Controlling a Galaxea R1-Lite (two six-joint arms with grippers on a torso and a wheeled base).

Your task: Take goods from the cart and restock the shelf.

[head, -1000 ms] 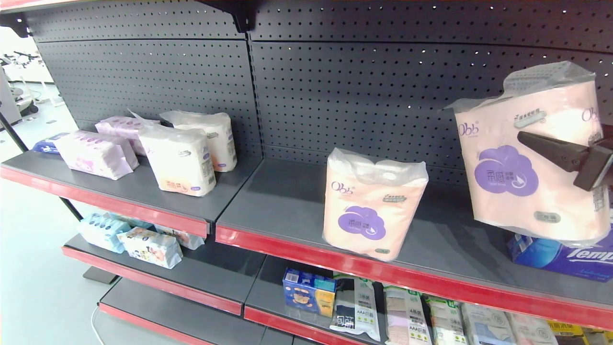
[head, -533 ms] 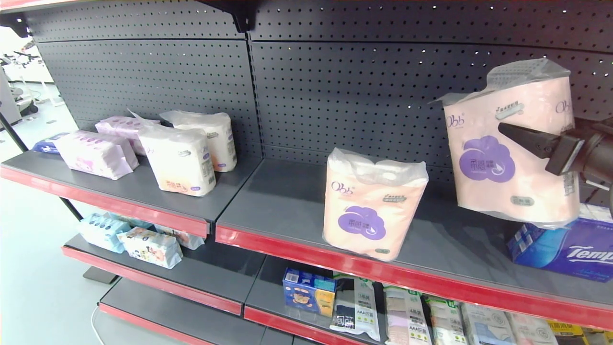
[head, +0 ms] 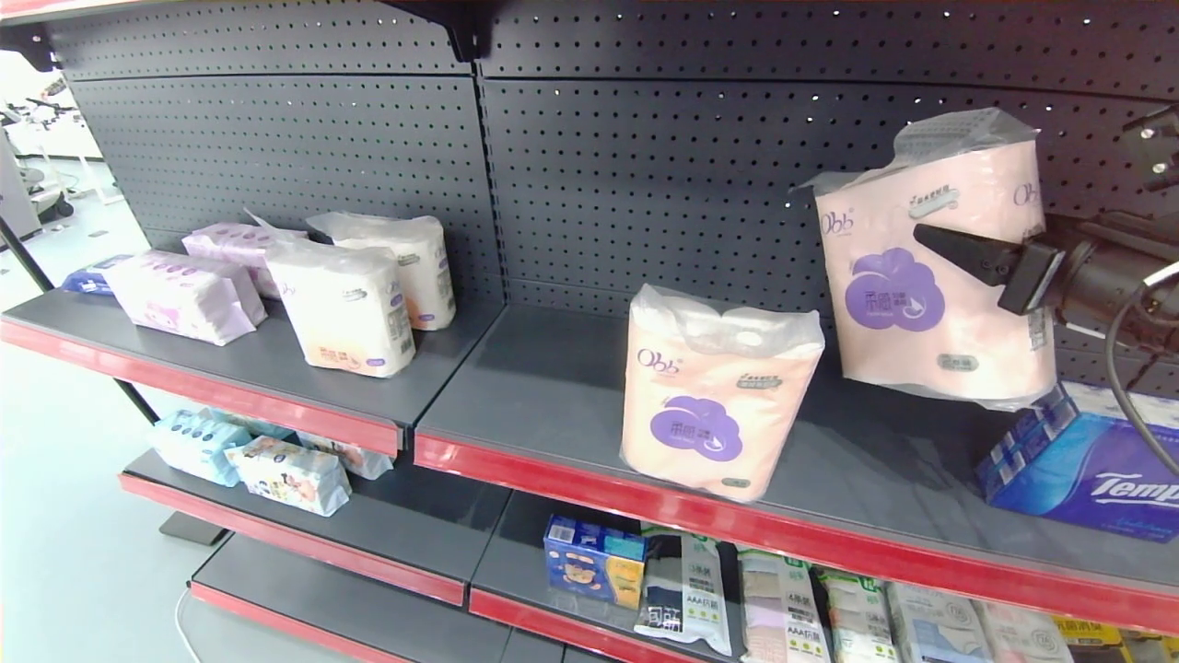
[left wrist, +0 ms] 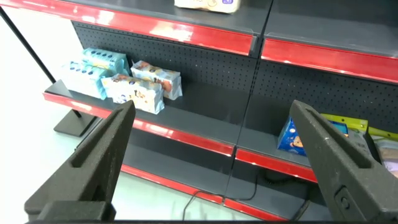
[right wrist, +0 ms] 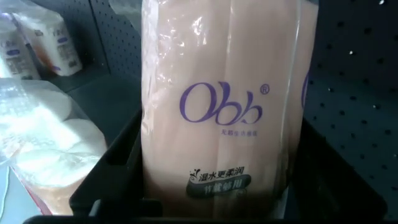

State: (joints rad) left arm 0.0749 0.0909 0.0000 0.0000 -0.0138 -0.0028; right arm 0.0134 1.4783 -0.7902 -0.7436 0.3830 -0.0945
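Hovering above red-edged shelf point(head: 553, 387), tissue pack point(head: 884, 350) fronts pegboard point(head: 645, 184).

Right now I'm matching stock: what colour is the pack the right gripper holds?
Pale pink pack with a purple cloud emblem; clearest in head view.

Lighting's bright and pretty flat, coming from overhead. The tissue pack point(head: 930, 313) clamped in the right gripper point(head: 926, 241) throws a soft shadow onto the shelf point(head: 571, 387) right below the gripper, and its plastic wrap picks up a pale sheen just above the finger. Tiny light specks poke through the pegboard point(head: 700, 184) behind the gripper. Way off to the gripper's left, the open room point(head: 37, 110) is blown out white. The wide lens bends the shelf edges toward the corners. In the left wrist view, the left gripper point(left wrist: 212, 109) has spread fingers that are dark silhouettes against a washed-out floor point(left wrist: 25, 155).
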